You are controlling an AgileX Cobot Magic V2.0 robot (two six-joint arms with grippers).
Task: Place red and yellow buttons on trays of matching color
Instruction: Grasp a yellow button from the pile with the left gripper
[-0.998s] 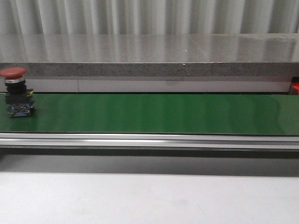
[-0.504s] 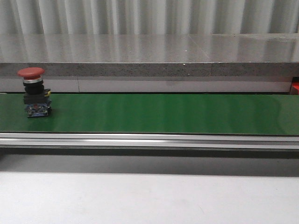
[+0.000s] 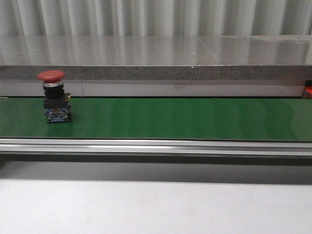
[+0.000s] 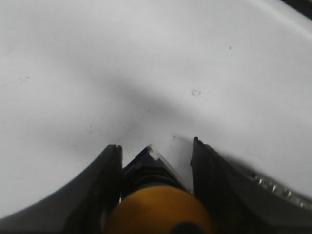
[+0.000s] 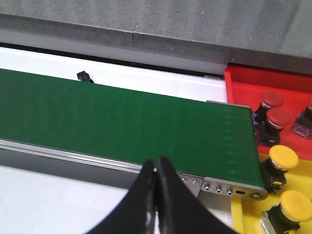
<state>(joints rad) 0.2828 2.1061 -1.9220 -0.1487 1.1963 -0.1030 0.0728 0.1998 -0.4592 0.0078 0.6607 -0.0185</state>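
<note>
Red button (image 3: 53, 96) upright on green belt (image 3: 185, 118), far left; left gripper (image 4: 156, 151) clamped around yellow button (image 4: 158, 209) above white table (image 4: 97, 63); right gripper (image 5: 156, 168) pressed closed, holding nothing.

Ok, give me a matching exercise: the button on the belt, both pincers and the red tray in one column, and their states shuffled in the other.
1. Belt button
2. Left pincer
3. Right pincer
4. Red tray

A. Shut on nothing
B. Holds red-capped buttons
C. Shut on a yellow button
D. Upright, on the left part of the belt

Pairs: 1-D, 2-C, 3-A, 4-B
</note>
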